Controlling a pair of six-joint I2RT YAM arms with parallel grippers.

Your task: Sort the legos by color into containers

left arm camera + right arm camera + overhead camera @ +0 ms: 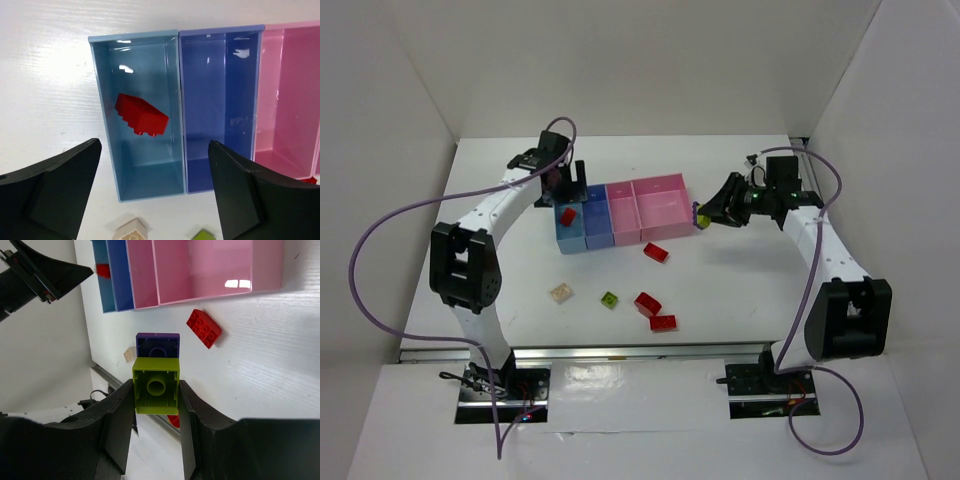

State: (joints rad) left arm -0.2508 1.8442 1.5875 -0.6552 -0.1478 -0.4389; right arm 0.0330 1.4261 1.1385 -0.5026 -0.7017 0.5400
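**Right claw grips lime brick at the bins' end; left claw spread wide above them**

The right gripper [156, 392] is closed on a lime green brick [156, 385], its two fingers pressed against the brick's sides and the hollow underside facing the wrist camera. A dark purple brick [158, 345] sits flush against the lime one's far edge; whether the two are joined cannot be told. In the overhead view the claw is just off the right end of the wider pink bin [660, 228], right of centre.

The left gripper [155, 195] is wide open and holds nothing. Its fingers [55, 190] frame the near ends of the light blue bin [150, 182] and the darker blue bin [215, 100]. One red brick [141, 116] lies tilted in the light blue bin. The narrow pink bin [290, 100] fills the right edge of that view.

On the white table [750, 300], a red brick [656, 252] lies just below the pink bins. Lower in the frame are a cream brick [560, 292], a second lime brick [609, 299] and two red bricks [648, 304] close together.
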